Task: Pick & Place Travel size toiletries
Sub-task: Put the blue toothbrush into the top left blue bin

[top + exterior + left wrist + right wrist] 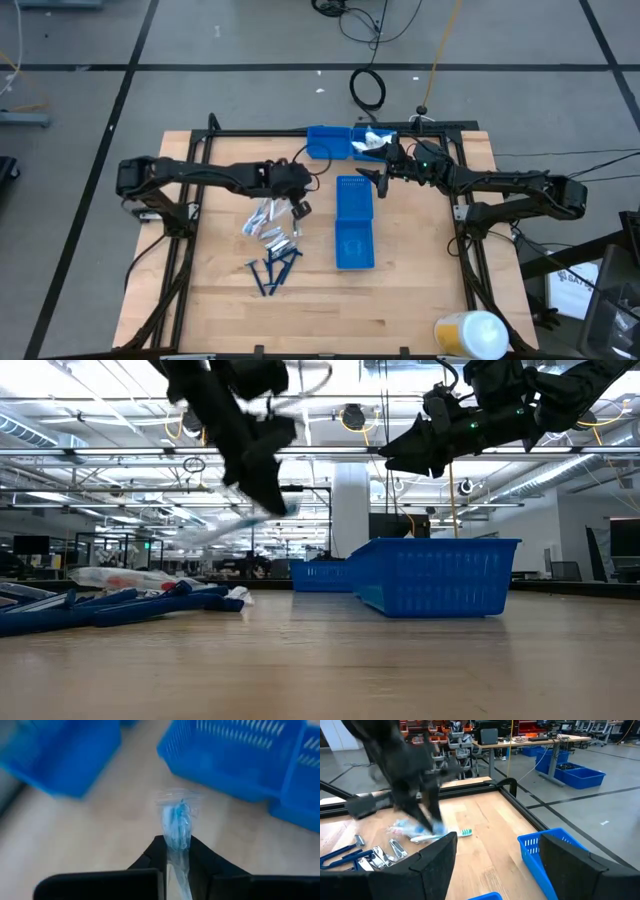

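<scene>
My left end effector (176, 852) is clamped on a light-blue wrapped stick (176, 822), lifted; next I carry it toward the bin (354, 222) at the far edge.

The table (420, 290) is light natural wood with visible plank grain, framed by black rails. Both arms are black. The two bins are blue: the bin at centre (354, 220) shows a perforated grid pattern, and the bin at the far edge (330, 142) holds white items. The packet (176, 822) in the left gripper (176, 855) is clear plastic over light-blue contents, probably a stick. The razors (272, 270) at the near left are dark blue. The nail clippers beside them are silvery white.
</scene>
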Robot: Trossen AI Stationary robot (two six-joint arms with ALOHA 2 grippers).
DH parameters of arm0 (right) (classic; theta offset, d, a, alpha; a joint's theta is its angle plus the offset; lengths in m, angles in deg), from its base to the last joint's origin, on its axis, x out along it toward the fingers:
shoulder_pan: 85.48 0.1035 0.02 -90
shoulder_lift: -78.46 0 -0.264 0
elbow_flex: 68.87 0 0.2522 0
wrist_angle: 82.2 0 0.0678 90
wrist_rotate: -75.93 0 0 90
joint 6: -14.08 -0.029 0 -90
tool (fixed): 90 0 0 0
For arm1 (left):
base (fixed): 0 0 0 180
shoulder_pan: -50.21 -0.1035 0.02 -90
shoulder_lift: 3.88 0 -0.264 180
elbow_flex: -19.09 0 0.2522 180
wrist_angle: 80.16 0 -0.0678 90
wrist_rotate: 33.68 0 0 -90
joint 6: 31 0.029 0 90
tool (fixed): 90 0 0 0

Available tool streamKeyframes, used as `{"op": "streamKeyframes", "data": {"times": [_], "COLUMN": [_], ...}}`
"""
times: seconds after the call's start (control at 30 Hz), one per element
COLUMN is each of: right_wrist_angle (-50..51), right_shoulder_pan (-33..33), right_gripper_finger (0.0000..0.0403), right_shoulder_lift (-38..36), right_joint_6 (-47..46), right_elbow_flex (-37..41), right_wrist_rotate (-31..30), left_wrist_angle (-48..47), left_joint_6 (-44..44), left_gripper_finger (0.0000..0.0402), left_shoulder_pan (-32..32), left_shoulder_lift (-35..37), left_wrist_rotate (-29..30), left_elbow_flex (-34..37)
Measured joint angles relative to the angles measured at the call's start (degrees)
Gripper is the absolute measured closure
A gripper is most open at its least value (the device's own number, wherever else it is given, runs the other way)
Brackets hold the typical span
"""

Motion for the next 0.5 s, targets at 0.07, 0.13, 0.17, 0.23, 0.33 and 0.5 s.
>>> {"op": "streamKeyframes", "data": {"times": [0.07, 0.13, 0.17, 0.23, 0.33, 0.5], "right_wrist_angle": [0.04, 0.02, 0.02, 0.02, 0.02, 0.04], "right_shoulder_pan": [-0.01, -0.01, -0.01, -0.01, -0.01, -0.01], "right_gripper_finger": [0.0136, 0.0136, 0.0136, 0.0136, 0.0136, 0.0136], "right_shoulder_lift": [0.0, 0.0, 0.0, 0.0, 0.01, 0.0], "right_joint_6": [0.0, 0.02, 0.02, 0.02, 0.02, 0.02], "right_elbow_flex": [0.0, 0.0, 0.0, 0.0, 0.0, 0.0], "right_wrist_rotate": [0.0, 0.0, 0.0, 0.0, 0.0, 0.0], "left_wrist_angle": [3.02, 7.5, 11.02, 17.95, 27.06, 39.42], "left_joint_6": [7.43, 15.55, 19.78, 27.14, 35.69, 42.73], "left_gripper_finger": [0.0374, 0.0373, 0.0371, 0.0366, 0.0365, 0.0375], "left_shoulder_pan": [0.23, 0.0, -0.48, -2.19, -5.99, -13.33], "left_shoulder_lift": [0.74, 1.19, 1.23, 0.87, -0.83, -5.04], "left_wrist_rotate": [5.69, 10.69, 11.63, 9.72, 0.79, -12.06], "left_elbow_flex": [-1.09, -1.69, -1.78, -1.83, -1.83, -1.83]}}
